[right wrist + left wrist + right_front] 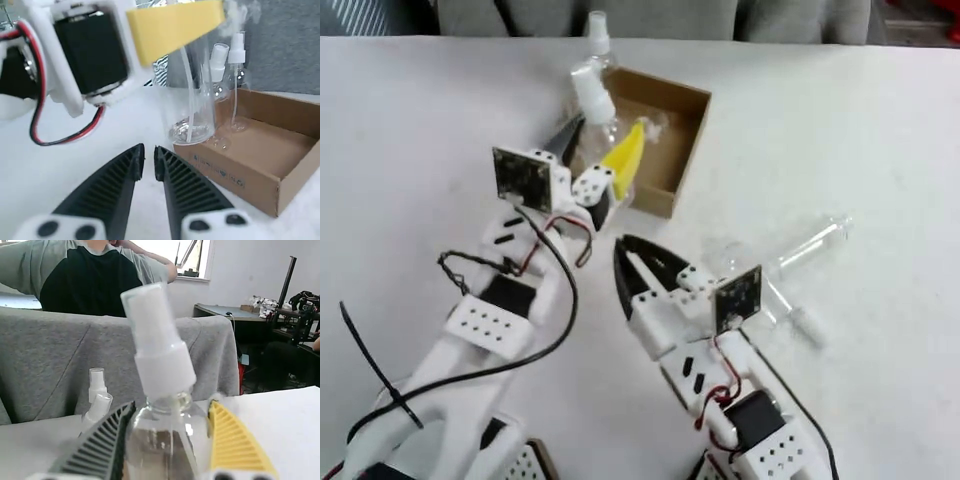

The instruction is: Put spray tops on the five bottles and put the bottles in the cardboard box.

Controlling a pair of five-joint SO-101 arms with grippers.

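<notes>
The left gripper (602,150) is pinching a clear spray bottle (605,128) by its body between one black and one yellow finger, and is holding it over the near corner of the cardboard box (692,135), at the box's left end. In the left wrist view the bottle (165,440) is standing between the ribbed fingers of the gripper (171,407), and its white spray top (157,345) is sitting on the neck but leaning to one side. The right wrist view is showing the same bottle (192,115) with its thin dip tube running down inside, its base hanging just above the box's front edge (235,175). Two more capped bottles (227,75) are standing upright at the far side of the box, their sprayers touching or nearly so; one of them (597,28) is showing in the high view. The right gripper (622,250) is lying low near the table, just short of the box, its black fingers pressed almost together around nothing (149,150). To its right, clear bottles (790,255) are lying on their sides; I cannot tell how many. A spray top (808,325) is sitting on the end of one of them. The white table (410,130) is carrying everything, and a grey cloth-covered seat back (50,365) is standing behind it.
</notes>
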